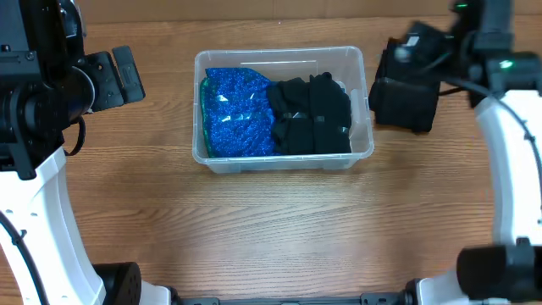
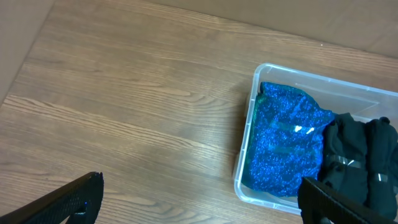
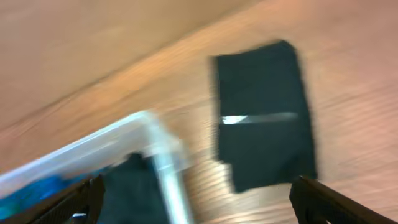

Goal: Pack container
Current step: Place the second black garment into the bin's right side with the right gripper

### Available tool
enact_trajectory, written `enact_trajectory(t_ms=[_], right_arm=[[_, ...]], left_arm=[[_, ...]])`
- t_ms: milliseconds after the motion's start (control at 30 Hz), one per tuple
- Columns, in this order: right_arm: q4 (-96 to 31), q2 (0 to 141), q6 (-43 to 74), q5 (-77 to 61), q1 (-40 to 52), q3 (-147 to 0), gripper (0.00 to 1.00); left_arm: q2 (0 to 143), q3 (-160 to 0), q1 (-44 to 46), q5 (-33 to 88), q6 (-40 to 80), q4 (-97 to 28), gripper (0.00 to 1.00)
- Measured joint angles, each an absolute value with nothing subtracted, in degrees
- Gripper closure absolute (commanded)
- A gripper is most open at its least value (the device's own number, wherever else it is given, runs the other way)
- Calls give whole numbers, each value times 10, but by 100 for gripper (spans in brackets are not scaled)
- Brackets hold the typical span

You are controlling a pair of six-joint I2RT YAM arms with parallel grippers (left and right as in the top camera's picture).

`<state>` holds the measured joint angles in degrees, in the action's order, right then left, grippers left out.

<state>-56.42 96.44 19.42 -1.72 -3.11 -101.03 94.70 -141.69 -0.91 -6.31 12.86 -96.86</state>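
Note:
The clear container (image 1: 284,53) stands mid-table, its label hidden. It holds a blue glittery pouch (image 1: 239,114) on the left and black folded packs (image 1: 312,114) on the right. A further black pack (image 1: 405,106) lies flat on the table just right of the container, and it shows in the blurred right wrist view (image 3: 264,118). My right gripper (image 1: 400,49) is open and empty above the pack's far side (image 3: 199,205). My left gripper (image 1: 125,74) is open and empty, left of the container (image 2: 199,208). The container's left wall (image 2: 247,146) and the pouch (image 2: 283,140) show in the left wrist view.
Wooden tabletop (image 1: 271,229) stretches in front of the container. Both arm bases stand at the table's left and right front corners. A brown wall runs behind the table.

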Motion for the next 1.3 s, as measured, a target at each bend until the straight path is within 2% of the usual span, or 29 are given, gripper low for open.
enact_trajectory(t_ms=[100,200,333,400,433,533,567,600,667,767,900,1033,1200,1300], right_arm=[[-546,1052,186,-70,-133,-1006,0],[-522,1148,154,-118,-193,-1000,0],[-462,1234,113,-169,-201,-997,0],[-432,1258,104,-188,-199,-997,3],[-409,1271,102,-200,-195,-997,7],[-381,1293,112,-211,-190,-997,33],[-381,1304,116,-217,-190,-997,45],[-381,1313,116,-222,-190,-997,66],[-385,1315,121,-228,-191,-997,85],[-418,1313,123,-247,-190,-1003,96],[-489,1260,124,-256,-182,-1002,96],[-554,1070,124,-252,-137,-1001,96],[-573,867,142,-269,-17,-1009,96],[-557,855,163,-276,85,-1009,96]], left_arm=[[947,-1417,-9,-63,129,-969,0],[947,-1417,-9,-63,129,-969,0],[947,-1417,-9,-63,129,-969,0],[947,-1417,-9,-63,129,-969,0],[947,-1417,-9,-63,129,-969,0],[947,-1417,-9,-63,129,-969,0],[947,-1417,-9,-63,129,-969,0],[947,-1417,-9,-63,129,-969,0],[947,-1417,-9,-63,129,-969,0],[947,-1417,-9,-63,129,-969,0],[947,-1417,-9,-63,129,-969,0],[947,-1417,-9,-63,129,-969,0],[947,-1417,-9,-63,129,-969,0],[947,-1417,-9,-63,129,-969,0]])
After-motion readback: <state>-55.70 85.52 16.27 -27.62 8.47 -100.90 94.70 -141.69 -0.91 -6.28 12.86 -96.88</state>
